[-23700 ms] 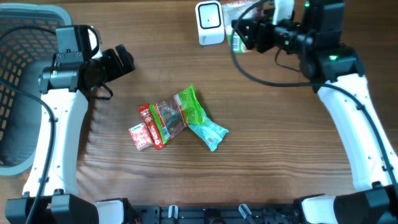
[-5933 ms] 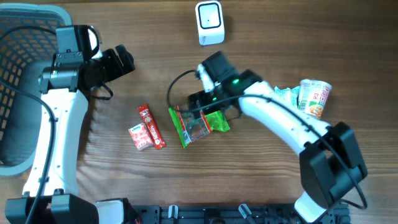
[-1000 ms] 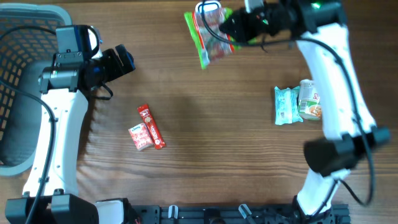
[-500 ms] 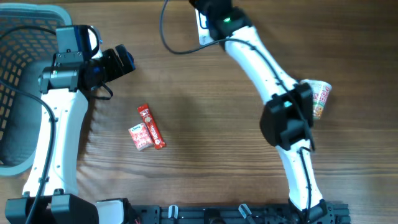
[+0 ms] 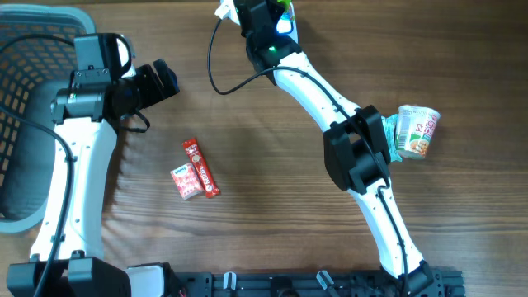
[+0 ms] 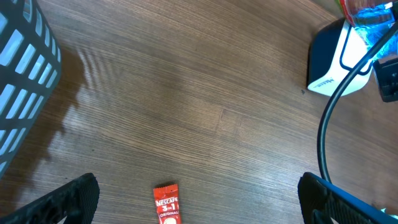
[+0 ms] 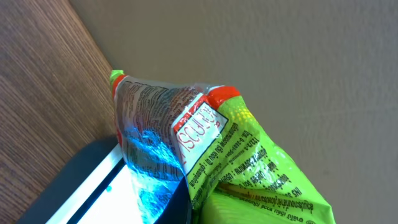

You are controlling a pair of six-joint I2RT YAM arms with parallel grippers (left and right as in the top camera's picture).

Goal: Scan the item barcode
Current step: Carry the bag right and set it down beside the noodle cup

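My right gripper (image 5: 257,11) is at the far edge of the table, shut on a green and clear snack packet (image 7: 242,155). It holds the packet right over the white barcode scanner (image 6: 339,59), and the scanner's blue light falls on the clear part (image 7: 146,155). The overhead view shows only a green corner of the packet (image 5: 285,7) beside the arm. The scanner (image 7: 93,186) lies just below the packet. My left gripper (image 6: 199,214) hangs open over bare wood at the left, nothing between its fingers (image 6: 74,198).
Two red sachets (image 5: 196,168) lie left of centre; one reads Nescafe (image 6: 166,203). A cup noodle (image 5: 417,130) and a teal packet (image 5: 388,132) sit at the right. A dark mesh basket (image 5: 25,124) fills the left edge. The right arm's cable (image 6: 329,118) loops near the scanner.
The right arm has swung to the far edge, carrying the packet from the middle of the table to over the scanner. The left arm has not moved.
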